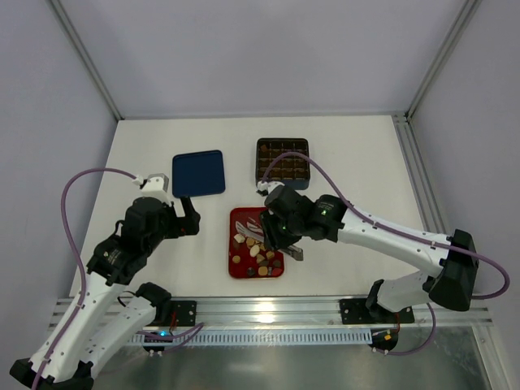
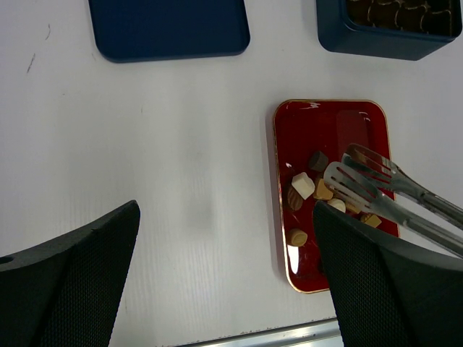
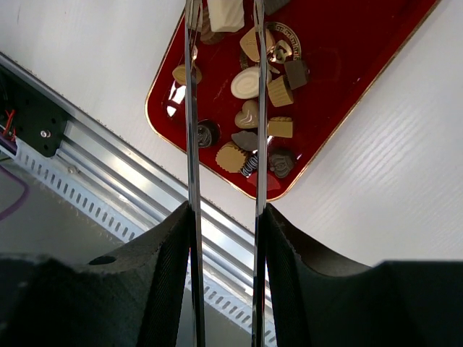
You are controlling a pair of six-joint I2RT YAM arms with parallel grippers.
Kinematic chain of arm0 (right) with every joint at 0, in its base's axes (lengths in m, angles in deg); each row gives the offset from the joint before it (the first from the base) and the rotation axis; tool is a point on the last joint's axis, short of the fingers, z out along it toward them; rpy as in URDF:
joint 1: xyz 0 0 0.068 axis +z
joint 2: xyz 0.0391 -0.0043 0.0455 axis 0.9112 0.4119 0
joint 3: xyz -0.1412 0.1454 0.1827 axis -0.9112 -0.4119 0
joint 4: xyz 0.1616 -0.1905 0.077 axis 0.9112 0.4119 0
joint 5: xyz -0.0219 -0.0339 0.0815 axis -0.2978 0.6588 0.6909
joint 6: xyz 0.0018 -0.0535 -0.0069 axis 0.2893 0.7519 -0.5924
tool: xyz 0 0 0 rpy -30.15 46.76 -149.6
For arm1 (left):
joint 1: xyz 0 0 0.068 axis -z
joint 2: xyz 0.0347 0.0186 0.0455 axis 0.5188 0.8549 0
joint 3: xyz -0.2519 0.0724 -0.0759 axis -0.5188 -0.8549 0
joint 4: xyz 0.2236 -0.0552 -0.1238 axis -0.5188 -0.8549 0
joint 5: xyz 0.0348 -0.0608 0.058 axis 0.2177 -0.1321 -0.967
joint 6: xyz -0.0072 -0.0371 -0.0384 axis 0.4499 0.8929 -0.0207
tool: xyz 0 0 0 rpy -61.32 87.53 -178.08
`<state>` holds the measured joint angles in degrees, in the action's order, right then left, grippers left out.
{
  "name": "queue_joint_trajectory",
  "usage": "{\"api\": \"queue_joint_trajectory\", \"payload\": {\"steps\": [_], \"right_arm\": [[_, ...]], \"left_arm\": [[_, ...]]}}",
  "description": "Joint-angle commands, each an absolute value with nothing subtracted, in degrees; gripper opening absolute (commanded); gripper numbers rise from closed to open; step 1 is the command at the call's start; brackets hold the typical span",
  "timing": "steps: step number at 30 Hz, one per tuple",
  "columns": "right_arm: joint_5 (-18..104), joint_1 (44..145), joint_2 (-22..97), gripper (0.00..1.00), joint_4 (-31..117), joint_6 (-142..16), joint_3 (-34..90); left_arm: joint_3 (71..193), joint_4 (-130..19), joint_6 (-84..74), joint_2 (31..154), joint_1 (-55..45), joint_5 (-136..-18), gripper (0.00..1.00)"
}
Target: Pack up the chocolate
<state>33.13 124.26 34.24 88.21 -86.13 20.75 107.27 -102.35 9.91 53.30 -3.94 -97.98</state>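
Right gripper [image 3: 224, 238] clenched on tongs [image 2: 376, 189], their tips apart over the chocolate [image 3: 249, 83] in the red tray [image 2: 340, 126]; left gripper [image 2: 226, 213] released wide above the table [image 2: 181, 144], beside the tray.

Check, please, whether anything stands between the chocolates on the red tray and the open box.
Nothing visible does. The chocolates lie loose in the red tray, the table between tray and box is bare, and the lid lies to the box's left. The right gripper holds the tongs over the tray.

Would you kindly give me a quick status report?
Left gripper open, empty. Right gripper shut on tongs, above chocolate in red tray. Box open, no obstruction seen.
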Motion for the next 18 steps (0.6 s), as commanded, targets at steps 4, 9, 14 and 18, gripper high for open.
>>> {"api": "queue_joint_trajectory", "payload": {"steps": [4,9,14,18], "right_arm": [[29.8,127.38,36.73,0.45,86.22,-87.35,23.12],[29.88,128.43,38.13,0.44,86.05,-87.0,23.56],[29.09,129.92,40.68,0.44,86.66,-86.65,24.97],[29.18,130.01,41.47,0.44,86.4,-86.48,25.85]], "left_arm": [[107.23,-101.24,10.37,53.35,-3.83,-99.05,1.0],[107.23,-101.32,10.37,53.35,-3.83,-99.05,1.0],[107.31,-101.24,10.37,53.53,-3.83,-98.79,1.0],[107.14,-101.24,10.28,53.44,-3.83,-98.87,1.0]]}}
